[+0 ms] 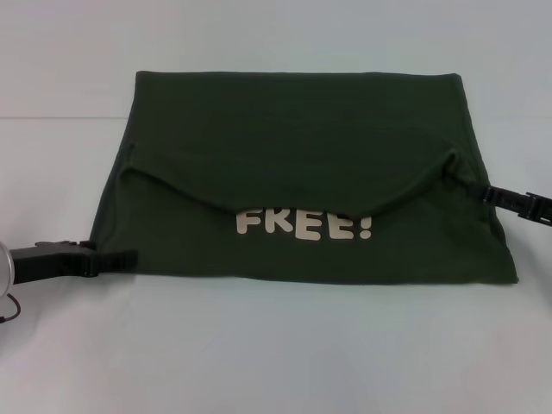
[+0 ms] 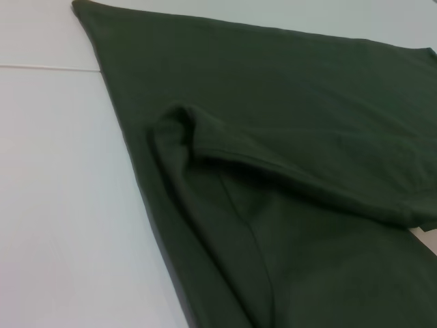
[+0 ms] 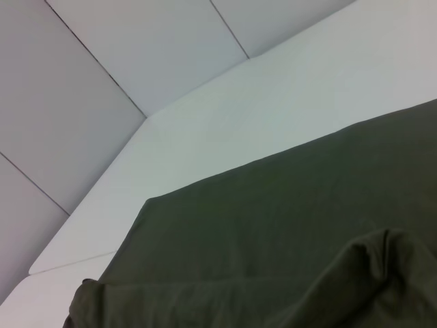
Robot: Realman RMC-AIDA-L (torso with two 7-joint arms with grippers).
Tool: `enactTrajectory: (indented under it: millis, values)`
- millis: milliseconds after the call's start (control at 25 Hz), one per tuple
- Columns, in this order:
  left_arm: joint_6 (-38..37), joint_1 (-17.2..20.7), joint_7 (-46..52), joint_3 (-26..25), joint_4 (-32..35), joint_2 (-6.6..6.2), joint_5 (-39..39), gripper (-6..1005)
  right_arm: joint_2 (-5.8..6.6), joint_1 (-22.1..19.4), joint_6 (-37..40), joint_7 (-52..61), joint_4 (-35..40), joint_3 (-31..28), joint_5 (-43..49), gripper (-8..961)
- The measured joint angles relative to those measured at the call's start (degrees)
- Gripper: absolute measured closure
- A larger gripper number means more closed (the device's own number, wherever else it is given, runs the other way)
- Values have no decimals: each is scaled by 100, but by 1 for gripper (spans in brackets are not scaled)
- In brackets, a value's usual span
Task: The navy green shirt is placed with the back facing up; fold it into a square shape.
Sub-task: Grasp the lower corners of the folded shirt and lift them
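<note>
We are seeing navy green shirt [image 1: 302,164] lying partly folded on white table [image 1: 276,354] — pale "FREE!" lettering [image 1: 304,224] showing (flap drooping over it). Left gripper [image 1: 129,260] touching shirt's near-left corner, right gripper [image 1: 483,193] at its right edge — we cannot tell either grip state.

My left tool [image 1: 121,259] lies low and level at my near left, its black fingers reaching rightward, though I cannot tell whether they are open or closed. My right tool [image 1: 485,193] reaches in from my far right, pointing left, and I cannot tell the state of its slim black fingers either. The two tools sit well apart, the right one farther forward.
</note>
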State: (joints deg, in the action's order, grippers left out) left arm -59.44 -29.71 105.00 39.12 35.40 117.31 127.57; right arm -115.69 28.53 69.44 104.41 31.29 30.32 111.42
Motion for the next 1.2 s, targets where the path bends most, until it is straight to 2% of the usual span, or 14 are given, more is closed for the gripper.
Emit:
enactTrajectory:
  millis: [1200]
  values:
    - [-431, -24, 135, -58, 206, 74, 40, 115, -6, 20, -175, 0, 0, 103, 21, 33]
